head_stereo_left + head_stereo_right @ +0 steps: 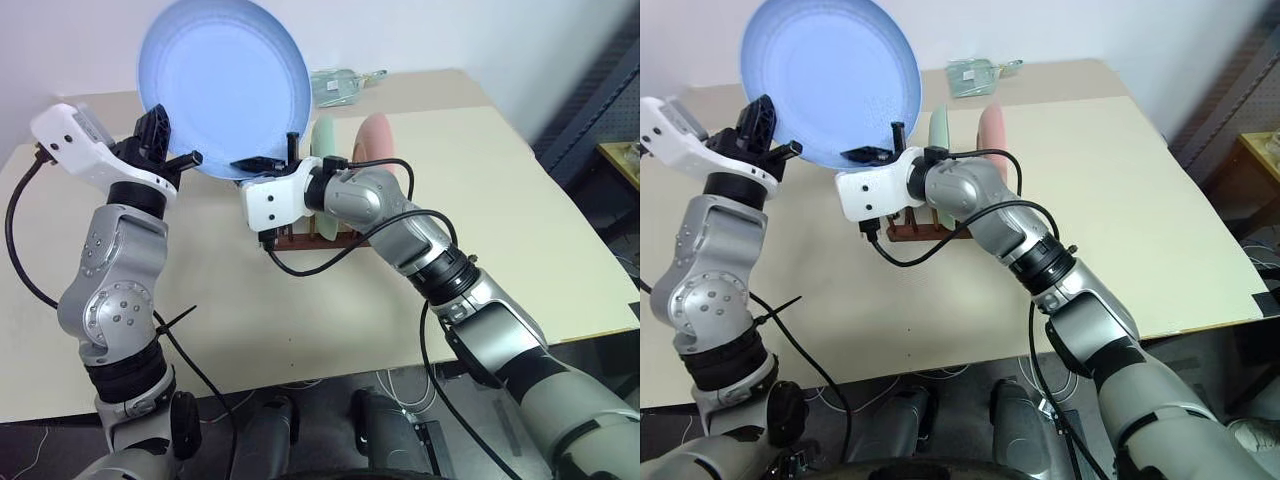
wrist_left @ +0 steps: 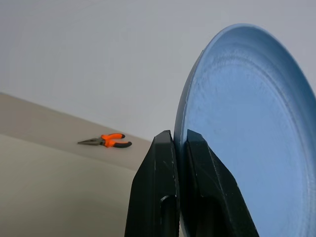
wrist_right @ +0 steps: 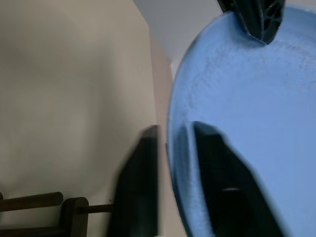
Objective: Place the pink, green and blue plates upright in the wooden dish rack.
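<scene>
The blue plate (image 1: 225, 85) is held up on edge in the air, above the table's far left part. My left gripper (image 2: 178, 138) is shut on its lower left rim. My right gripper (image 3: 175, 129) is closing on the lower right rim, one finger on the plate's face and one behind it. The green plate (image 1: 323, 135) and the pink plate (image 1: 378, 135) stand upright side by side in the wooden dish rack (image 1: 300, 238), just behind my right wrist. That wrist hides most of the rack.
The cream table (image 1: 520, 220) stretches away to the right of the rack. A clear greenish dustpan (image 1: 340, 85) lies at the far edge. Orange pliers (image 2: 106, 141) lie on the table. Black cables hang off both arms.
</scene>
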You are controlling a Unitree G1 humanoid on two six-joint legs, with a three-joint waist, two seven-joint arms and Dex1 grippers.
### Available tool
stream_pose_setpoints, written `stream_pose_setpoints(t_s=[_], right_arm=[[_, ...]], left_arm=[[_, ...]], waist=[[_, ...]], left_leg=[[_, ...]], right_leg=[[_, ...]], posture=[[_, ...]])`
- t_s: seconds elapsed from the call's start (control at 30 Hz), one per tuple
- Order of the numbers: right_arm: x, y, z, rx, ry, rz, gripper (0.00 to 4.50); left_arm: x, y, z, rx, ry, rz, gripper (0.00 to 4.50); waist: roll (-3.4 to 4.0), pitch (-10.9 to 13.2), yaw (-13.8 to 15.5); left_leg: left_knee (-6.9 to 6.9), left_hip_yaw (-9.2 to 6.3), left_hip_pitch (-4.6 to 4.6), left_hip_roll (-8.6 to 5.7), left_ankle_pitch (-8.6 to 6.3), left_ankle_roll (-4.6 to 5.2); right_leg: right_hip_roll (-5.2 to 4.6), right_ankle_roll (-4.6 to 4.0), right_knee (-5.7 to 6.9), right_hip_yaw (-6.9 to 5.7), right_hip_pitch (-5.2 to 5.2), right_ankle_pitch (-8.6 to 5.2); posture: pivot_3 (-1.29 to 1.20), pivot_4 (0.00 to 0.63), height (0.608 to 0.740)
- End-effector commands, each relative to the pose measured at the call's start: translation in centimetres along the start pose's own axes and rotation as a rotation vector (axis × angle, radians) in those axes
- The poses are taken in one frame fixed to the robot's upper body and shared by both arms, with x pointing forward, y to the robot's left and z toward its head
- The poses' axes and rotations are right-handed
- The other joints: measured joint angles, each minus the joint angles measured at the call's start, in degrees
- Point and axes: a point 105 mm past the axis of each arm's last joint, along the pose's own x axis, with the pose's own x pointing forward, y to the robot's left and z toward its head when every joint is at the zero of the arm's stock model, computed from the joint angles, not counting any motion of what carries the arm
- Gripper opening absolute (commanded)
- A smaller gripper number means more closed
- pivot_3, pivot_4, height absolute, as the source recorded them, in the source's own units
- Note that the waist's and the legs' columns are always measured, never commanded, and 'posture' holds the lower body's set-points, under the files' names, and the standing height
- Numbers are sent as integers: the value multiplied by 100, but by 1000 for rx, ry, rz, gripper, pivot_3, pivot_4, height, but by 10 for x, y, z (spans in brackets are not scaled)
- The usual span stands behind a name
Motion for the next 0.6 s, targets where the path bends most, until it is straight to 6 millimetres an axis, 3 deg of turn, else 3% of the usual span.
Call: stream_pose_setpoints(t_s=[0.03, 0.07, 0.17, 0.2, 0.3, 0.37, 0.47, 0.53, 0.6], right_arm=[[3, -13, 12, -61, -36, -32, 88], [4, -14, 12, -65, -36, -36, 88], [4, -16, 12, -80, -35, -47, 0], [5, -16, 12, -82, -35, -49, 0], [3, -18, 10, -82, -42, -58, 0], [2, -19, 9, -73, -55, -71, 0], [-12, -38, 20, 93, -173, -196, 0], [-30, -55, 36, 281, -323, -285, 0], [-51, -68, 53, 486, -478, -339, 0]], left_arm=[[-6, -7, 19, -6, -74, -36, 0], [-6, -7, 19, -9, -75, -40, 0], [-8, -6, 23, -45, -105, -51, 1069], [-8, -6, 25, -49, -116, -50, 1573], [-9, 16, 59, -35, -280, 51, 2992], [-12, 41, 80, -16, -373, 162, 2992], [-24, 93, 93, 248, -379, 355, 2992], [-31, 114, 74, 506, -251, 382, 2992], [-40, 120, 32, 645, -87, 311, 2992]], waist=[[0, 0, -2], [1, 1, -3], [1, 1, -3], [0, 1, -2], [0, 1, -9], [1, 1, -25], [3, 2, -50], [6, 2, -73], [8, 3, -44]], left_leg=[[0, 0, 0, 0, 0, 0], [0, -1, 0, 0, 0, 0], [0, -1, 0, 0, 0, -1], [0, -1, 0, 0, 0, -1], [0, -1, 0, 0, 1, -2], [-2, 0, 0, 1, 1, -3], [-5, 1, 2, 5, 3, -16], [-28, 3, 9, 9, 6, -22], [-38, 2, 11, 10, 4, -18]], right_leg=[[0, 0, 0, 0, 0, 0], [1, 0, 0, 0, 0, 0], [1, 0, 0, 0, 0, 0], [1, 0, 0, 0, 0, 0], [2, -1, -1, 0, 0, 0], [5, -3, -1, 0, -1, 1], [16, -7, 0, 4, -6, 4], [20, -9, -2, 10, -8, 4], [20, -10, -2, 12, -9, 4]], posture=[[0, 150, 739], [0, 150, 739], [0, 150, 739], [0, 150, 739], [0, 150, 739], [0, 150, 739], [0, 150, 739], [0, 150, 739], [0, 150, 739]])
